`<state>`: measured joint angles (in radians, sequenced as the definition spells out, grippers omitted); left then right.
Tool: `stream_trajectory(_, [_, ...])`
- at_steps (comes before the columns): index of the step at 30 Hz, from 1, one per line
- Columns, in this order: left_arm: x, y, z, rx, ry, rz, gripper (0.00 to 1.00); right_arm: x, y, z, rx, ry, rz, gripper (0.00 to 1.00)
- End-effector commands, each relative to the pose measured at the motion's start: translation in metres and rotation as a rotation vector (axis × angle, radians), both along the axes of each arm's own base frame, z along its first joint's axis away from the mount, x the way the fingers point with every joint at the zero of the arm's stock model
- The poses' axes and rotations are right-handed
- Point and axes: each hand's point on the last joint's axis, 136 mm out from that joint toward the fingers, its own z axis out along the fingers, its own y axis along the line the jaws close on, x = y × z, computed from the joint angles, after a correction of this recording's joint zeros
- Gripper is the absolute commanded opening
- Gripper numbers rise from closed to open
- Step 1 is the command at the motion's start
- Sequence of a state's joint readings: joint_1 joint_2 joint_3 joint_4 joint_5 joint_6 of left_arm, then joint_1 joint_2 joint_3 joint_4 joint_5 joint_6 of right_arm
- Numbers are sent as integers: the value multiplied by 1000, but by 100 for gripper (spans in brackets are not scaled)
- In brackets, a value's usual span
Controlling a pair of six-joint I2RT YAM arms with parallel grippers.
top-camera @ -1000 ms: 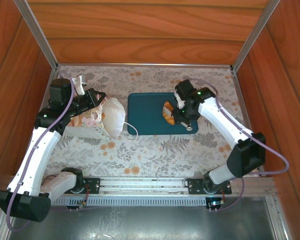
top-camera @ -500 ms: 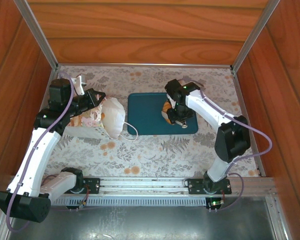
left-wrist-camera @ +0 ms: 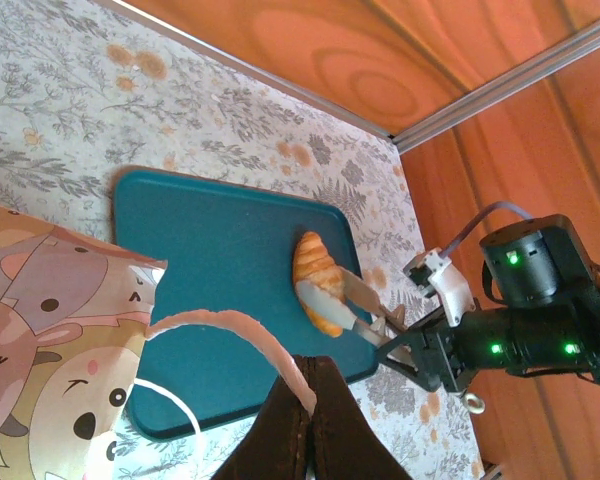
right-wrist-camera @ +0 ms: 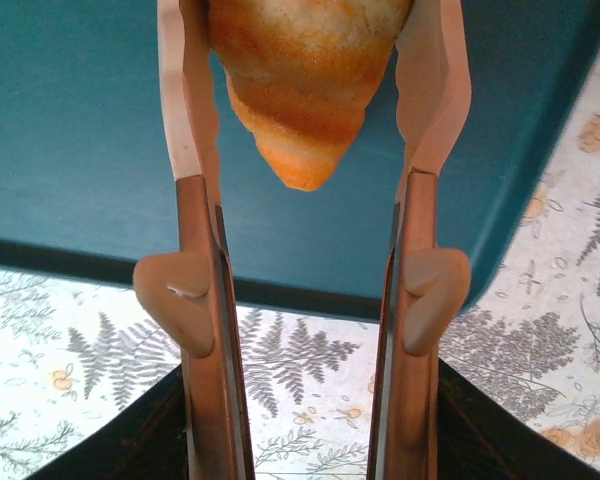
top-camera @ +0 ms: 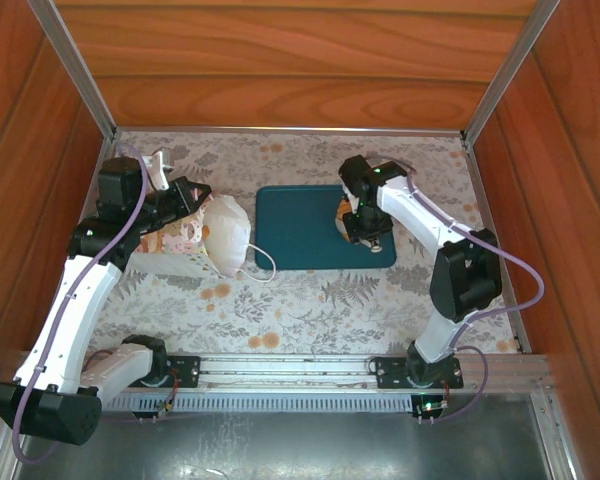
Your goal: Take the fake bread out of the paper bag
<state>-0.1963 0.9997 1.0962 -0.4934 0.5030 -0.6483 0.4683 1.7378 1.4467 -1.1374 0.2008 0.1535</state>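
A golden croissant of fake bread (right-wrist-camera: pixel 305 90) lies on the teal tray (top-camera: pixel 295 235), at its right side. My right gripper (right-wrist-camera: pixel 305 40) has a finger pressed to each flank of it, low over the tray. From the left wrist view the croissant (left-wrist-camera: pixel 315 265) shows between those fingers. The paper bag (top-camera: pixel 225 235) lies tipped on the mat left of the tray, white with a cartoon-printed side (left-wrist-camera: pixel 40 350). My left gripper (left-wrist-camera: pixel 315 365) is shut on one of its cord handles (left-wrist-camera: pixel 230 335), at the bag's back edge. What is inside the bag is hidden.
The bag's other white cord loop (top-camera: pixel 265 265) trails on the floral mat by the tray's left edge. Wooden walls close in the table at the back and both sides. Open mat lies in front of the tray.
My right gripper came down onto the croissant and its fingers narrowed against it. The left arm and the bag have stayed put.
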Motion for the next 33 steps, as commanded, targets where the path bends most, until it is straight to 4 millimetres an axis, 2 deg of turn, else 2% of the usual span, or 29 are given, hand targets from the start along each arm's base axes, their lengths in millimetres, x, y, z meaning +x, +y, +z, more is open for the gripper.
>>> stream_trajectory(1, [0, -1, 18, -21, -58, -10, 0, 10, -17, 16, 19, -38, -60, 55])
stream_trajectory(5, [0, -2, 18, -24, -55, -11, 0, 18, -28, 14, 14, -38, -68, 55])
stream_trajectory(14, [-1, -1, 21, -31, -56, -9, 0, 37, -38, 18, -8, -74, -56, 55])
stream_trajectory(27, [-1, 0, 20, -32, -55, -1, 0, 37, -56, 3, -77, -21, -64, 55])
stream_trajectory(33, [-1, 0, 18, -31, -51, -2, 0, 39, -61, 3, -105, -30, -69, 62])
